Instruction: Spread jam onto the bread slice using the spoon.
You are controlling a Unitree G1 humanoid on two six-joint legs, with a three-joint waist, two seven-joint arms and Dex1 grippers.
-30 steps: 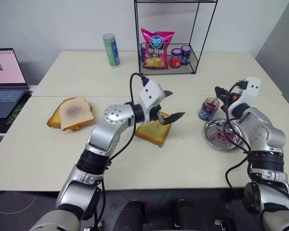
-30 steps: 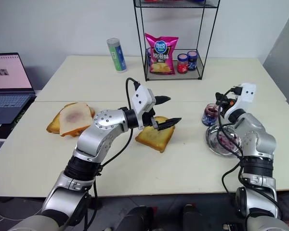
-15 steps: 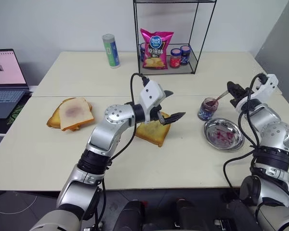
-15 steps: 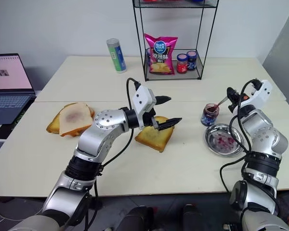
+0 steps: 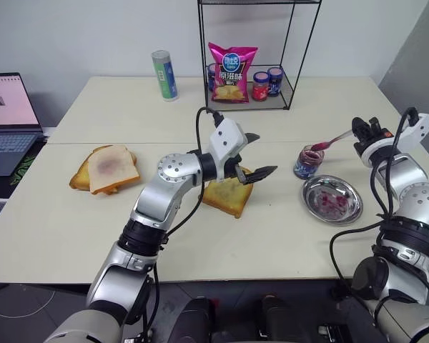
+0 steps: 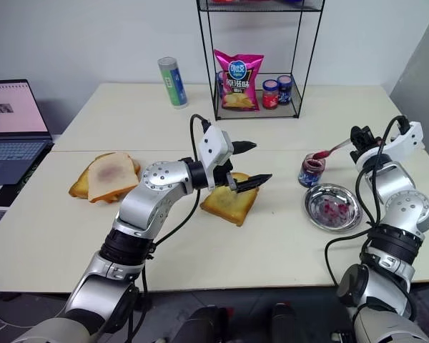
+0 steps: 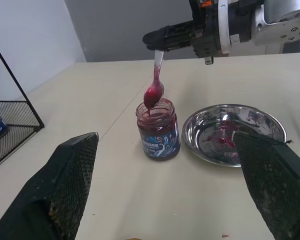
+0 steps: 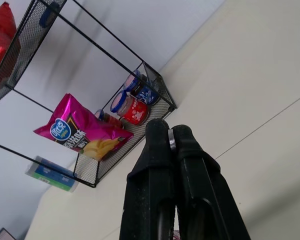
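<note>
The bread slice [image 5: 225, 198] lies golden and thick near the table's middle. My left gripper [image 5: 264, 153] hovers open well above the table, holding nothing. On the right, my right gripper [image 5: 359, 129] is shut on the handle of the spoon [image 5: 332, 139]. The spoon's bowl carries a blob of dark red jam [image 7: 153, 93] and hangs just over the mouth of the open jam jar [image 5: 309, 161]. In the right wrist view the two fingers [image 8: 157, 137] press together with a sliver of the handle between them.
A round steel dish [image 5: 350, 207] smeared with jam sits beside the jar. Two other bread slices [image 5: 104, 168] lie at the left, a laptop [image 5: 7, 121] beyond them. At the back stand a can [image 5: 164, 74] and a wire rack [image 5: 293, 86] with a chips bag and jars.
My right gripper has moved right and up and rolled, lifting the spoon's bowl out of the jar with jam on it. The left gripper has stayed put.
</note>
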